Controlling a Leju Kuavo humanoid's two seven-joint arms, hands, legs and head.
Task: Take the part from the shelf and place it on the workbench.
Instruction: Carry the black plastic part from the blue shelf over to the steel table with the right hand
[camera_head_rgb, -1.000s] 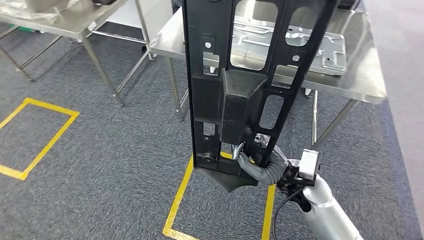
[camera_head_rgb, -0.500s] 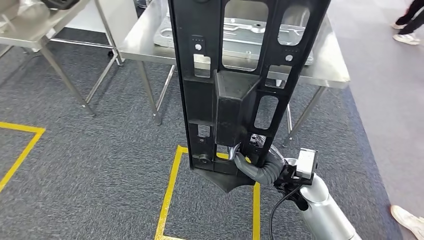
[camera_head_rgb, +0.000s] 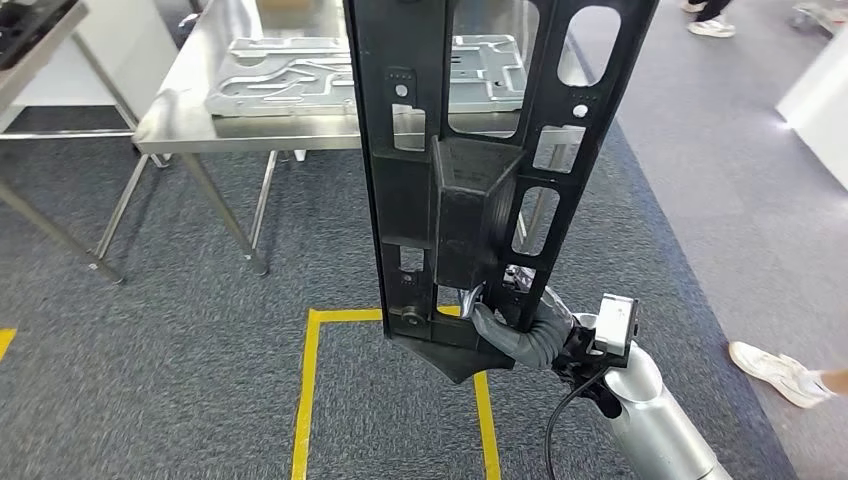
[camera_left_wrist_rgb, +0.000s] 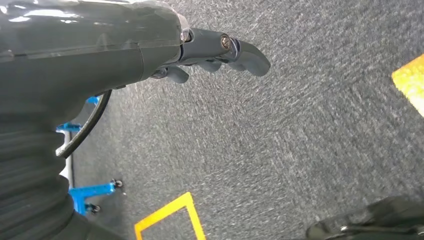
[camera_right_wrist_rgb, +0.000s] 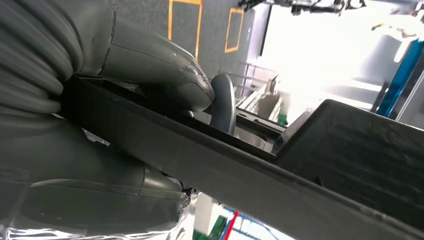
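My left hand (camera_left_wrist_rgb: 220, 50) hung over the carpet, fingers loosely apart, holding nothing. The workbench (camera_head_rgb: 180, 125) had slid leftward in my head view (I was turning, not it), so it lay nearer ahead. My right hand (camera_head_rgb: 505, 325) still gripped the black part (camera_head_rgb: 470, 180) upright by its lower end.

**Three views: one high and forward, two close at the wrists**

The head view looks forward and down from high on the body, over grey carpet toward the workbench (camera_head_rgb: 190, 130). The right wrist view sits close behind the right hand (camera_right_wrist_rgb: 125, 130), sharing the black part (camera_head_rgb: 470, 180) with the head view. The left wrist view looks past the left hand (camera_left_wrist_rgb: 150, 45) at the carpet.
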